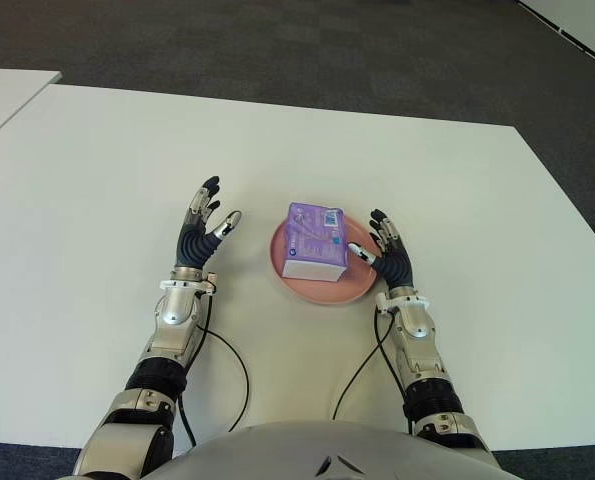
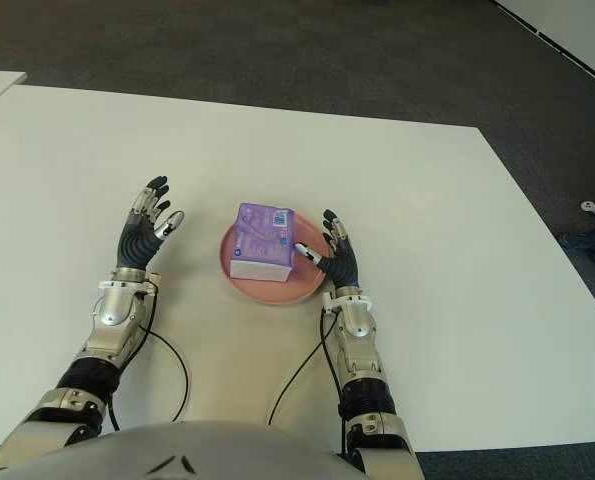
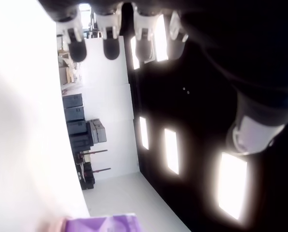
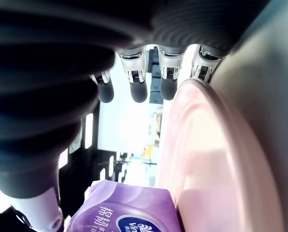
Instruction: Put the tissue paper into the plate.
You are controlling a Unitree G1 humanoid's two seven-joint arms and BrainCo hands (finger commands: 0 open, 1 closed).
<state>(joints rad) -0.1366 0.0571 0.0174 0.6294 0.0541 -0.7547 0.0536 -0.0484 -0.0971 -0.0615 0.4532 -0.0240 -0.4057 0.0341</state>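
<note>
Tissue paper pack point(image 1: 315, 240), purple wrap, sits inside the pink plate point(image 1: 322, 291) at frame centre on the white tabletop point(image 1: 97, 180); it lies flat, a little toward the plate's upper rim. Task looks essentially done, judging by placement.

Right robot hand point(image 1: 387, 252) is just right of the plate, fingers extended and spread, holding nothing; the thumb tip is close to the pack's right edge, and contact can't be confirmed. Right wrist view shows the fingertips point(image 4: 139, 92) straight out over the plate rim, pack below the palm, no pinch.

Left robot hand point(image 1: 203, 232) is left of the plate, well apart from it, fingers spread, empty.

Step in hand, as I read it: release and clear. To do it well, keep the right fingers spread and pull the hand out toward the right and lower part of the frame, away from the pack, without dragging the thumb across the wrapper or nudging the rim, since the light plate could slide.
</note>
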